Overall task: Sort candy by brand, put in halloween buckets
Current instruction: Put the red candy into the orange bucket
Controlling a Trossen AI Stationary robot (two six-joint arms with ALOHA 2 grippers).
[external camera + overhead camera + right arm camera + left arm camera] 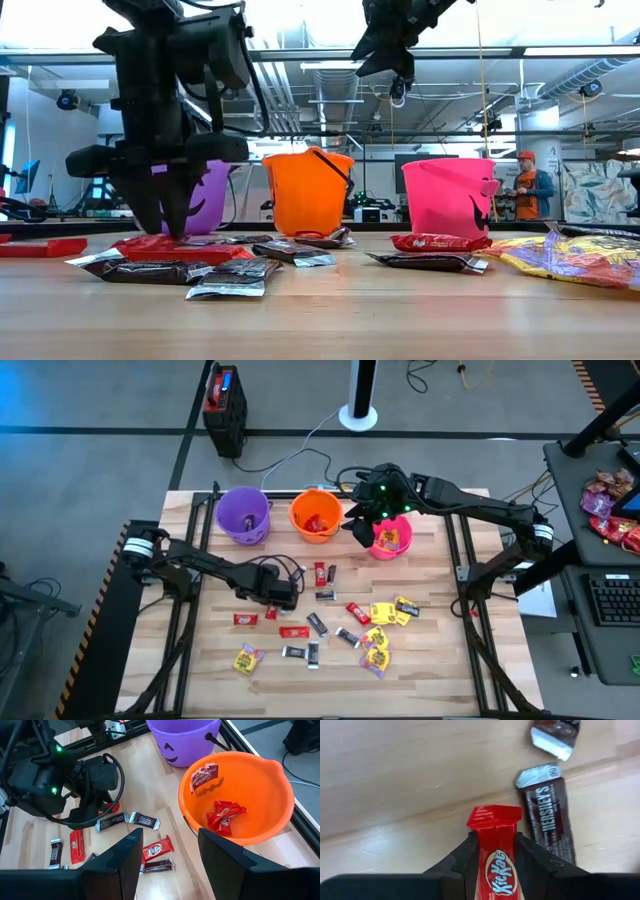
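Counter point(200, 660): pale wood planks.
Left gripper point(495, 851): dark fingers straddle a glossy red Kit Kat bar point(496, 850) lying on the counter.
Right gripper point(167, 851): fingers wide, near the round orange plastic bucket point(272, 785).

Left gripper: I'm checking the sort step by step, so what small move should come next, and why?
Probably finish closing, then lift. The left gripper is down on the table with its jaws either side of a red KitKat bar, which lies flat on the wood. The orange bucket already holds red KitKats, so that is likely where it goes.
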